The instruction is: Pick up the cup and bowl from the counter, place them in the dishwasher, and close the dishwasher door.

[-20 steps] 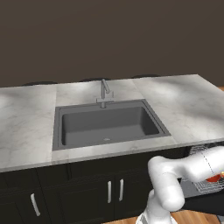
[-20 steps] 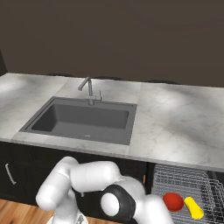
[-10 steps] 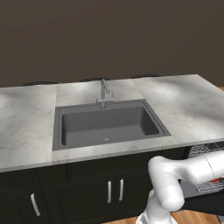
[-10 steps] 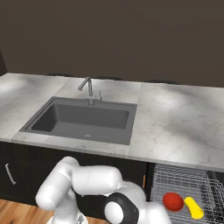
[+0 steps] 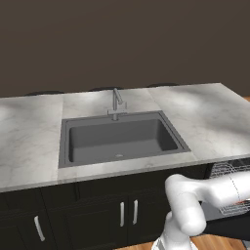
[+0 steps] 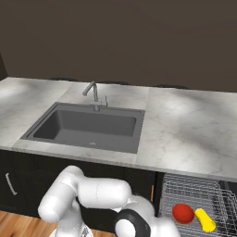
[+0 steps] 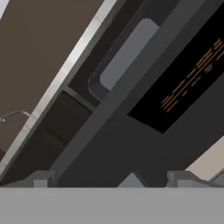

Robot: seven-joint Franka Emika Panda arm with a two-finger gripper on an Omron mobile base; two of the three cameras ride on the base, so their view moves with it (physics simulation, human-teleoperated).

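Right base view: rounded red bowl and small yellow cup lie side by side in the silver wire rack of the dishwasher, below the pale marble counter. Left base view gives just a corner of that rack. Hand view: two-finger gripper spread wide, holding nothing, tips close against a dark panel.

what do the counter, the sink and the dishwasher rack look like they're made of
The counter looks like polished marble or a marble-look stone: pale grey-white with soft veining. The sink appears to be matte dark grey composite or coated metal, with no shine. The rack looks like silver metal wire: thin bright bars in a grid.
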